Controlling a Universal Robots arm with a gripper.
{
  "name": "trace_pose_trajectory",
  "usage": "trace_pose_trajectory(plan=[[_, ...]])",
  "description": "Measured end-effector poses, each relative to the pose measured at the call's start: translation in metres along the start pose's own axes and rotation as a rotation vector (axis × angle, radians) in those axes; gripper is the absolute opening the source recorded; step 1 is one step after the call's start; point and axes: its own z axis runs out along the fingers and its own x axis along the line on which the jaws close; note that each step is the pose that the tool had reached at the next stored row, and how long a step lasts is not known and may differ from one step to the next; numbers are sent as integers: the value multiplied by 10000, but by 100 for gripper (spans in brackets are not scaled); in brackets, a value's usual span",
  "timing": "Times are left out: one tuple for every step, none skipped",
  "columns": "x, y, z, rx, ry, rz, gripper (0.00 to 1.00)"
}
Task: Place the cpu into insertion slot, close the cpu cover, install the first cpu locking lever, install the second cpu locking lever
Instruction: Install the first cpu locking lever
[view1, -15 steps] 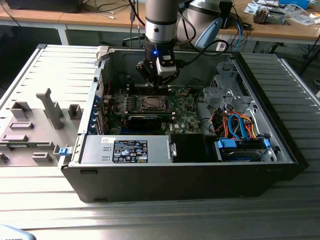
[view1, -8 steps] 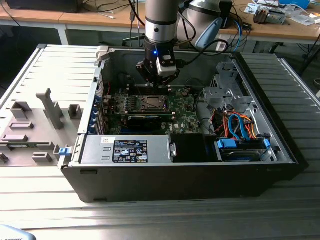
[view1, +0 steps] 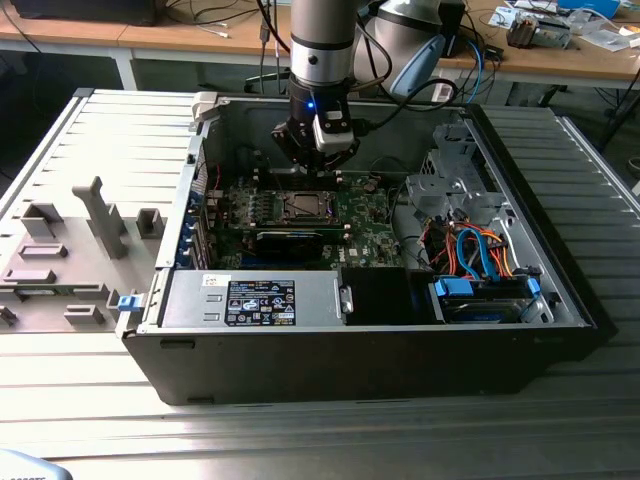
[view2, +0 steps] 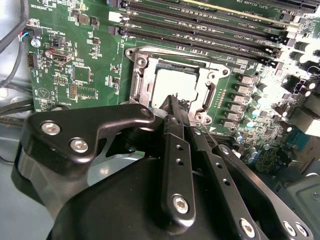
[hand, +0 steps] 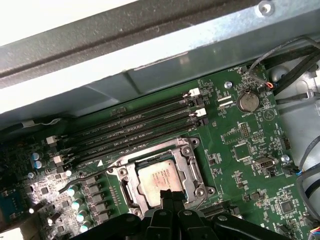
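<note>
- Case (view1: 350, 365) of a desktop computer lies open on a slatted metal table (view1: 300, 440) in the exterior view. It holds a green motherboard (view1: 375, 235), a long black card (view1: 290, 240), a labelled power supply (view1: 255, 300) and, toward the exterior view's right, a drive cage (view1: 445, 195) with orange and blue cables (view1: 475, 255).
- In that view the arm (view1: 322, 40) reaches down into the case and its gripper (view1: 312, 165) hangs just above the insertion slot (view1: 286, 207). A grey fixture (view1: 70, 250) lies outside the case, at the exterior view's left.
- The second wrist view brings the insertion slot close: the cpu (view2: 176, 85) sits inside it, silver top up, and the cpu cover (view2: 141, 75) lies flat around it, framing that top.
- There the gripper's two black fingers (view2: 172, 150) are pressed together with nothing between them, tips over the insertion slot's edge. Whether they touch the cpu cover I cannot tell.
- The first wrist view gives the seated cpu and lowered cpu cover too, with the joined fingertips (hand: 166, 199) at the cpu cover's edge. Beyond them are the memory slots (hand: 135, 130) and the case's grey wall.
- It adds a coin battery (hand: 246, 101) on the motherboard, a cluster of capacitors (hand: 75, 205), and a thin metal lever (hand: 82, 179) running out from the insertion slot's corner toward them. Whether the lever is latched I cannot tell.
</note>
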Motion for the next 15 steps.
trace_pose_trajectory(plan=[[0, 0, 0, 0, 0, -8, 11], [0, 0, 0, 0, -1, -16, 11], [0, 0, 0, 0, -1, -24, 11], [0, 0, 0, -1, -1, -34, 11], [0, 0, 0, 0, -1, -41, 11], [0, 0, 0, -2, -2, -50, 11], [0, 0, 0, -1, -2, -57, 11], [0, 0, 0, -1, -2, -65, 11], [0, 0, 0, -2, -3, -73, 11], [0, 0, 0, -2, -3, -93, 11], [0, 0, 0, -2, -4, -112, 11], [0, 0, 0, -2, -5, -143, 11], [0, 0, 0, -3, -5, -161, 11], [0, 0, 0, -4, -6, -185, 11], [0, 0, 0, -4, -7, -221, 11]])
